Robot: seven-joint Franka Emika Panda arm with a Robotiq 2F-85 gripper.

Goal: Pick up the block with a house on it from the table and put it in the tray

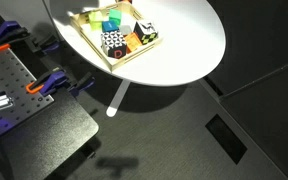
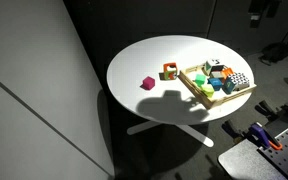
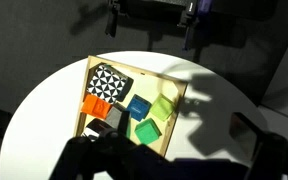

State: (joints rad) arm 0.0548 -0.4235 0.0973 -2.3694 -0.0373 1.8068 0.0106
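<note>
In an exterior view, the large round white-topped table (image 2: 134, 60) is carrying everything. A small magenta cube (image 2: 147, 83) is sitting alone near the table's middle, on the side away from the tray. Just to its right, a small orange-and-brown picture block (image 2: 170, 71) is resting on the table top, outside the tray and just beside its left corner. The two are not touching, and the picture on the block is too small to make out. A dark shadow (image 2: 169, 100) is lying across the table in front of both blocks.

Further right, the shallow square pale wooden tray (image 2: 196, 92) is sitting near the table's right edge, packed with small blocks. In the wrist view a black-and-white checkered block (image 3: 108, 80), an orange block (image 3: 96, 103), a blue block (image 3: 139, 105) and a light green block (image 3: 162, 107) are lying inside it. No writing is readable on any face.

The pincer is not showing clearly in any view, so I cannot tell whether it is apart or together.
</note>
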